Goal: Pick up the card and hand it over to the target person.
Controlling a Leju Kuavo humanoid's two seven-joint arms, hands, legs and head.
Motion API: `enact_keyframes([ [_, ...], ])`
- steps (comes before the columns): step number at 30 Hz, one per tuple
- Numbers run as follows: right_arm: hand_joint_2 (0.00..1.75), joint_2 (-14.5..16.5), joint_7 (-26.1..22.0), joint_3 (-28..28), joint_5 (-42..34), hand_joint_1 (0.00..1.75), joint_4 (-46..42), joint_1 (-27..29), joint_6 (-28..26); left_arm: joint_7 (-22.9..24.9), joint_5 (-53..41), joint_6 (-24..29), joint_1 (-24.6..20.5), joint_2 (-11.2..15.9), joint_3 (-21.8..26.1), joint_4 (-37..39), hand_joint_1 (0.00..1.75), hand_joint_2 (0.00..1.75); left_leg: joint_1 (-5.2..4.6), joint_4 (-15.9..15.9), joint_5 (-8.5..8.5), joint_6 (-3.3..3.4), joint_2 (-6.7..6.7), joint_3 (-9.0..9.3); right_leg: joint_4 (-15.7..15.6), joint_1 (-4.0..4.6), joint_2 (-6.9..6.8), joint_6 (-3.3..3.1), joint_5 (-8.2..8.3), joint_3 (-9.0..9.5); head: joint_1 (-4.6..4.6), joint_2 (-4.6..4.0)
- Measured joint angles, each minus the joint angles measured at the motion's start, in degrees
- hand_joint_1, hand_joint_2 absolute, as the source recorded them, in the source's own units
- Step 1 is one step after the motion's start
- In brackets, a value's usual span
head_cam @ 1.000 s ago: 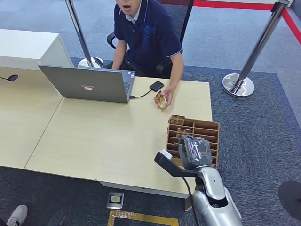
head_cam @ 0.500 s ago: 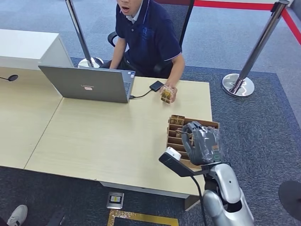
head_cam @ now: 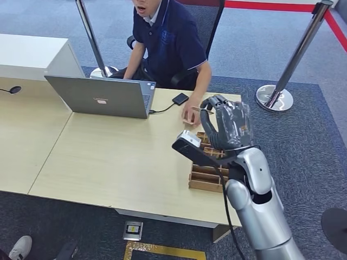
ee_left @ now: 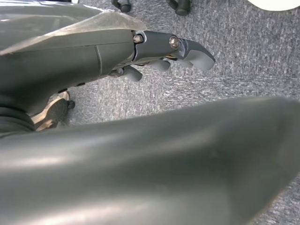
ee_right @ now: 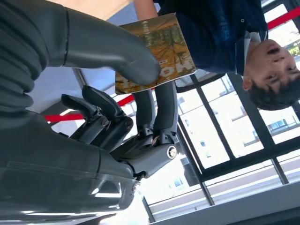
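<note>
Right wrist view: right hand [ee_right: 116, 122] thumb and fingers [ee_right: 166, 110] clamped on card's [ee_right: 161, 49] edge | card thin, light, stiff, glossy, likely slippery; take by free edge | left hand [ee_left: 106, 56] fingers apart.

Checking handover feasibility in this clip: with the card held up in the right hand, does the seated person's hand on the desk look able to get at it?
Probably yes. The right hand pinches the card just beside the person's hand on the desk, with nothing between them.
</note>
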Motion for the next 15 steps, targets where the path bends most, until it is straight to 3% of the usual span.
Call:
enact_keyframes([
  [5,1.75,1.9,0.2,-0.6,-0.9,1.75,9.8,-4.9,-3.7,0.3,-0.1,0.0,0.0,-0.1,-0.1,0.1,0.00,0.00,0.00,0.0,0.04,-0.03,-0.06,-0.01,0.0,0.00,-0.07,-0.01,-0.01,0.01,0.00,0.00],
  [15,1.75,3.4,-0.5,-1.5,-1.3,1.75,17.2,-8.1,-5.8,0.9,0.6,0.3,0.0,-0.7,0.6,0.3,0.00,0.00,0.00,0.0,0.02,-0.03,-0.21,-0.05,0.0,0.00,-0.19,0.00,-0.06,0.01,0.00,0.00],
])
